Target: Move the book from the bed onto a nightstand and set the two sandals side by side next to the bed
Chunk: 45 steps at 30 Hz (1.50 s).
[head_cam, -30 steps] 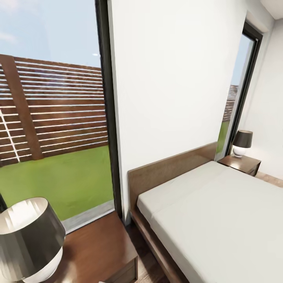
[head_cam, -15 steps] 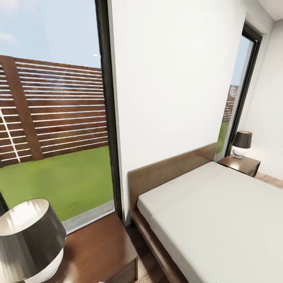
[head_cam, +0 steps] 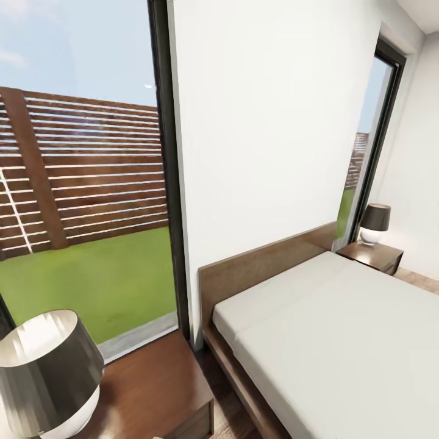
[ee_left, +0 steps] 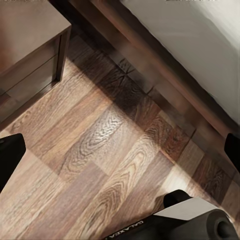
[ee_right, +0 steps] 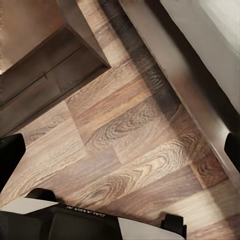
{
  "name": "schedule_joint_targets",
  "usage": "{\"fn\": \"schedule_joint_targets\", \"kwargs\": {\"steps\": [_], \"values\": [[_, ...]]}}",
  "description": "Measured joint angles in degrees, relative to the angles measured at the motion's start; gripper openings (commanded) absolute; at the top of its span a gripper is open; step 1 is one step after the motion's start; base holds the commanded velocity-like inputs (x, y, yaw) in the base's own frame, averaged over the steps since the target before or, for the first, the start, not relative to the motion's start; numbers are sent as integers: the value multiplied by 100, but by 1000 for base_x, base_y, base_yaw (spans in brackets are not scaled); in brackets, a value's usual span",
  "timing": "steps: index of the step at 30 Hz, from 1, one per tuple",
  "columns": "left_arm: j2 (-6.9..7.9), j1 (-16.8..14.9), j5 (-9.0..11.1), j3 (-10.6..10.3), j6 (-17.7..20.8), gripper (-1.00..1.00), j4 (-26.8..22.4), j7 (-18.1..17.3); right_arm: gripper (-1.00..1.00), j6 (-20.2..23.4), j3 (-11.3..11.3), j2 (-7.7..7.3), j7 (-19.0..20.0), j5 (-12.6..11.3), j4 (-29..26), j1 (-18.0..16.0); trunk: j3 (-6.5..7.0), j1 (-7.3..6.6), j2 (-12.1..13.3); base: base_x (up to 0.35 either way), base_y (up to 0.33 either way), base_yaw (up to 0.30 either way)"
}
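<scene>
Head cam looks over the bed, w/ the near nightstand at its head end and a lamp standing on it; the far nightstand w/ a second lamp sits on the bed's other side. No book or sandals on the visible part of the mattress, so where they lie can't be told from here.

Left wrist cam: left gripper released, fingers spread wide w/ nothing between them, just wood floor below. Nightstand corner lies beyond one finger, bed frame beyond the other. Right gripper likewise released, fingers wide apart over bare floor, bed frame running past one fingertip.

Judgement: search or approach phase, nothing grasped yet. Risks: both arms hang low in the gap betw. nightstand and bed frame, so a base turn could knock a finger into either. Lamp takes much of the near nightstand top, so the book could bump it when set down.
</scene>
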Motion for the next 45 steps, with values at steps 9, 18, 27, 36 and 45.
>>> {"fn": "schedule_joint_targets", "kwargs": {"steps": [9, 18, 27, 36, 45], "values": [[0, 0, 0, 0, 0, 100, 1, 0, 100, 0, 0, 0, -1, 0, 0, 0, 161, -198, 361, 0, 0, 0], [0, -3, 0, 0, -1, 100, 0, -1, 100, 2, 0, -6, 5, -1, 0, -4, 314, -395, 716, 0, 0, 0], [0, -3, 0, 0, -1, 100, -3, -1, 100, 7, -1, -10, 6, -1, 0, -3, 476, -593, 1077, 0, 0, 0], [0, -3, 0, 0, -1, 100, -1, -1, 100, 8, -4, -16, 6, -1, 0, -3, 585, -725, 1320, 0, 0, 0], [0, -3, 0, 0, -1, 100, 1, -1, 100, 8, -2, -18, 6, -1, 0, -3, 585, -725, 1320, 0, 0, 0]]}}
